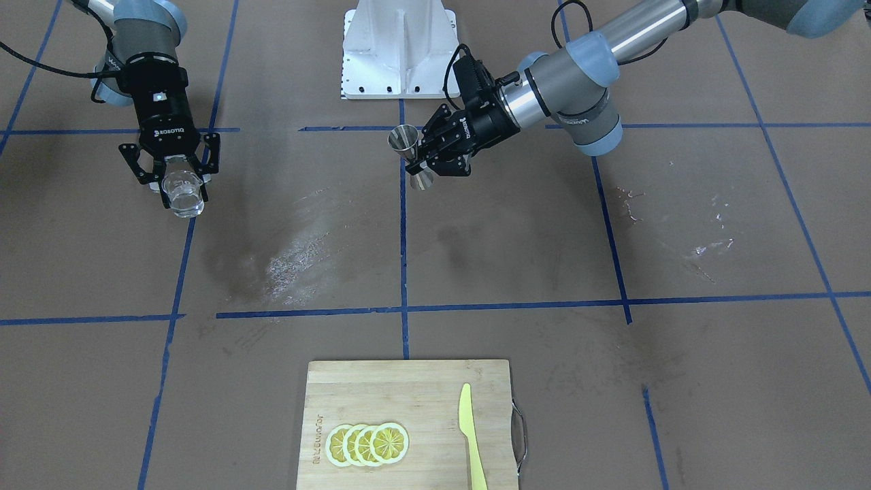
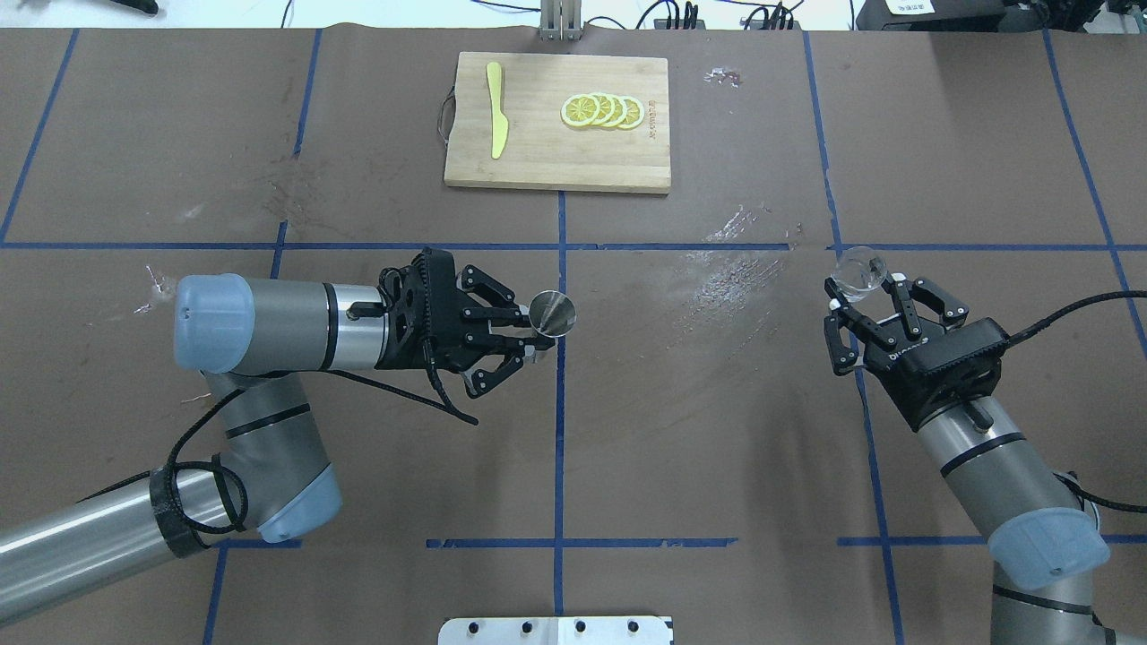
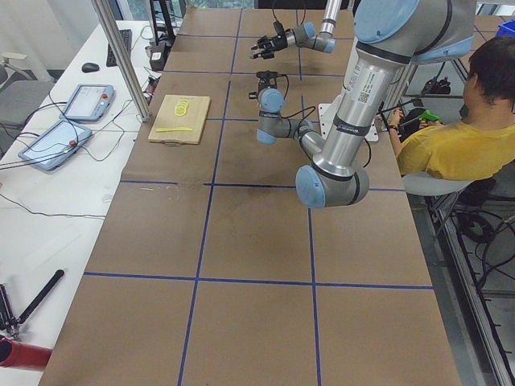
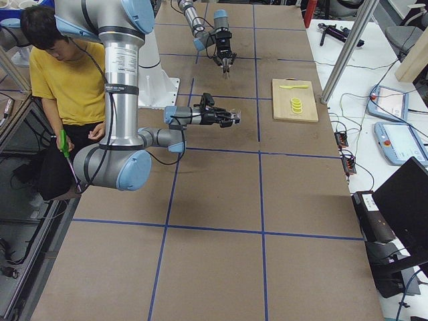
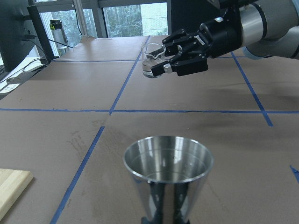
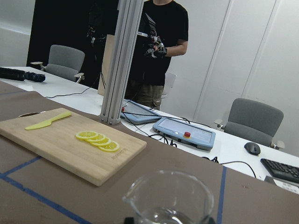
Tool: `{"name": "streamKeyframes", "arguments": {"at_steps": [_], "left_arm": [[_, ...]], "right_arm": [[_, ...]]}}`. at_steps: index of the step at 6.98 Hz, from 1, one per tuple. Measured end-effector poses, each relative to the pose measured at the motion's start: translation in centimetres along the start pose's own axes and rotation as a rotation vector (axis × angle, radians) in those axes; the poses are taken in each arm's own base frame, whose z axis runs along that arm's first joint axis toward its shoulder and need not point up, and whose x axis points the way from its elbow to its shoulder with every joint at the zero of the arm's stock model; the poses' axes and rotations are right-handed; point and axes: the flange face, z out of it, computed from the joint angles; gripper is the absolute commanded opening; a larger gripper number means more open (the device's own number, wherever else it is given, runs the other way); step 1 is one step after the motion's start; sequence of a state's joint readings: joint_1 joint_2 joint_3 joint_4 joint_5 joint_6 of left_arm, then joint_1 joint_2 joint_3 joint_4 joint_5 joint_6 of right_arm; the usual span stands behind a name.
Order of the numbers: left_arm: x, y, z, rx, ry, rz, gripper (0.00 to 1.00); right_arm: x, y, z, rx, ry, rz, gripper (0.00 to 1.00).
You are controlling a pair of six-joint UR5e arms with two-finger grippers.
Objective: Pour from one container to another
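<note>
— What are your fingers doing?

— My left gripper, just left of centre in the overhead view, is clamped on the narrow waist of the jigger. The fingers are drawn in close, with only the waist between them. My right gripper, at the right of that view, is spread wider because the tumbler fills the gap. One finger presses on each side of the glass.

— How do the two containers look?

— The jigger is silver steel, two cones joined tip to tip. It stands upright in my grip with its mouth up and is held clear of the table. My left wrist camera shows it low in the frame, its inside wall shiny. The tumbler is short, rounded and clear, with a small pouring lip. My right wrist camera shows its rim about level. Something clear may sit at its bottom, but I cannot tell for sure. It, too, is off the table.

— Where are they relative to each other?

— They are well apart. The jigger is near the middle of the overhead view and the tumbler is far right.

— What else is around?

— Between them the table shows a blue tape line and a shiny smear. At top centre lies a wooden cutting board with a yellow knife on its left part and overlapping lemon slices on its right, well away from both grippers.
</note>
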State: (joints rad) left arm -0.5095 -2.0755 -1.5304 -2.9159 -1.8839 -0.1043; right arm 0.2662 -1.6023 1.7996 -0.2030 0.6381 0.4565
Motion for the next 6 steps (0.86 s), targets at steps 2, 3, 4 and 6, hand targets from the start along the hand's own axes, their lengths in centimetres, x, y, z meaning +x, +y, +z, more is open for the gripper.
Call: {"name": "streamKeyframes", "arguments": {"at_steps": [2, 3, 4, 6], "left_arm": [[-0.2, 0.4, 0.3, -0.007, -0.019, -0.003, 0.0], [-0.3, 0.4, 0.4, -0.008, -0.03, -0.004, 0.0], [-0.4, 0.3, 0.5, -0.009, -0.035, -0.005, 0.0], [-0.4, 0.2, 0.7, -0.011, -0.037, -0.007, 0.0]], "right_arm": [[-4.5, -7.1, 1.1, -0.015, 0.009, -0.055, 0.0], [-7.1, -9.6, 2.0, -0.033, 0.022, -0.085, 0.0], [-10.0, -11.5, 2.9, -0.053, 0.044, -0.125, 0.0], [-16.1, -14.3, 2.6, -0.067, 0.068, -0.178, 0.0]]}}
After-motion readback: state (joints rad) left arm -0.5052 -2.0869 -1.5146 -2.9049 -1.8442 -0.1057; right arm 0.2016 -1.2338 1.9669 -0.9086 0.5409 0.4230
